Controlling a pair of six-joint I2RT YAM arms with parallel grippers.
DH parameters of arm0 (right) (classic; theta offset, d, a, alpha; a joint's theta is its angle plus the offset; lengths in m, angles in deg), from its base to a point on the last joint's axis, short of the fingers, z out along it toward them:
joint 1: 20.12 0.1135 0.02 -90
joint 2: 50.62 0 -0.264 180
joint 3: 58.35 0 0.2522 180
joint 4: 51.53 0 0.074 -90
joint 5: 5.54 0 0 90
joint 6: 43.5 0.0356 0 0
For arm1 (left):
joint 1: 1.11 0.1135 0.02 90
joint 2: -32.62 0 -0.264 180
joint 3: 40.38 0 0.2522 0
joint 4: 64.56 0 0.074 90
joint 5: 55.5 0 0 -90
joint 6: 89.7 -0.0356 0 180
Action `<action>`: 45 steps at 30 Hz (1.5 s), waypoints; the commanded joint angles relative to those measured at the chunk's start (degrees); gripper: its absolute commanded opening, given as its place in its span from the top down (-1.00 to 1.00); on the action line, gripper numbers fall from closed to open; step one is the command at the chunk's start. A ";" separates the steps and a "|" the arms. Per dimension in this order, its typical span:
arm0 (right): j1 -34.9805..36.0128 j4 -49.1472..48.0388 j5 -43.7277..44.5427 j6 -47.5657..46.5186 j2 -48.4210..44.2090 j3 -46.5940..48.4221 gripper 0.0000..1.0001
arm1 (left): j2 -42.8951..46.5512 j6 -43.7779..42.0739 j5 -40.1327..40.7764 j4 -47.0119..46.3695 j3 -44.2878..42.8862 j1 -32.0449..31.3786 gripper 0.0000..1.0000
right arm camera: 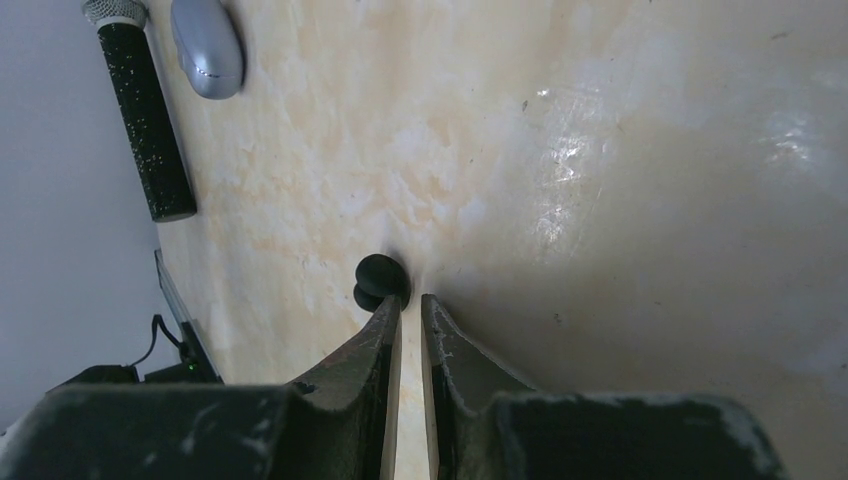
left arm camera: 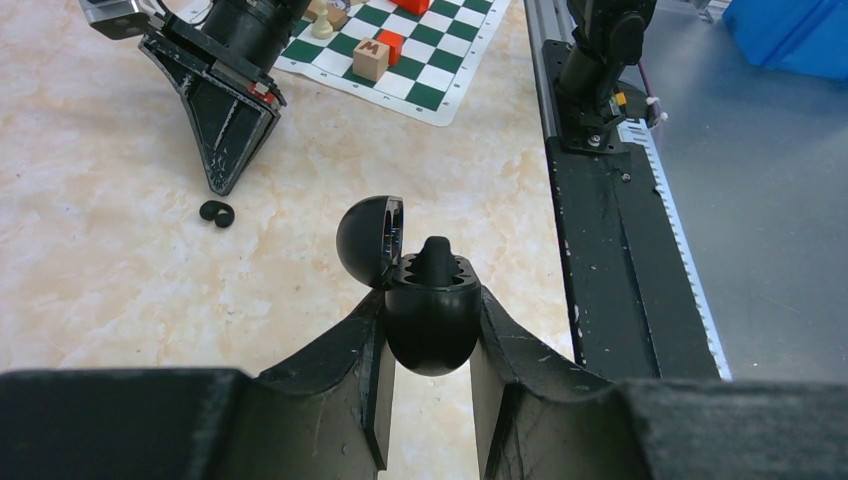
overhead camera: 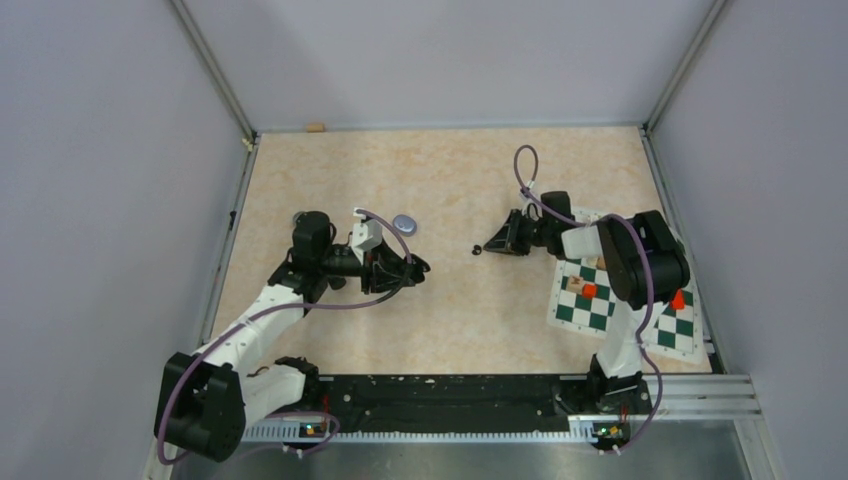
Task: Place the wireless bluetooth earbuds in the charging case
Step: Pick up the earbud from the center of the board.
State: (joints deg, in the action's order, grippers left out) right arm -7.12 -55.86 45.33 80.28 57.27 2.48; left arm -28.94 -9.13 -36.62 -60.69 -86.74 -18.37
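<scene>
Left gripper (left arm camera: 428,400): your jaws clamp the open black case (left arm camera: 432,320), one bud already seated.
Right gripper (right arm camera: 411,305): jaws nearly closed, holding nothing; the loose black bud (right arm camera: 378,280) lies on the worktop (right arm camera: 600,200) just beyond their tips.
Left to do: pick up and insert that bud.
Views: all three show the miss; the right wrist also shows a grey computer mouse.

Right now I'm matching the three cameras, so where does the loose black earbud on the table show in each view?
Top external: the loose black earbud lies mid-table, just left of the right gripper.
Left wrist: upper left, just below that gripper's tips.
Right wrist: centre, at the fingertips, slightly left of the gap.
Shared landmark: the right gripper.
</scene>
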 commanded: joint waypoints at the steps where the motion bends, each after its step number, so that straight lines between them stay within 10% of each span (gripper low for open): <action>1: 0.99 1.40 1.17 0.44 2.66 1.68 0.75 | -0.79 -1.29 -0.85 -0.70 -2.32 0.03 1.00; 36: 3.30 4.09 0.40 -1.60 5.44 4.20 0.60 | -0.53 -2.52 -0.27 0.40 -2.29 0.03 1.00; 45: 3.34 0.90 -2.83 -0.30 4.19 3.82 0.86 | -0.40 -2.40 -0.25 0.44 -2.29 0.03 1.00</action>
State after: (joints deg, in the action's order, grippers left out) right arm -4.78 -55.79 41.65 80.81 60.55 6.22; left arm -29.80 -10.59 -36.55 -59.31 -87.00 -18.37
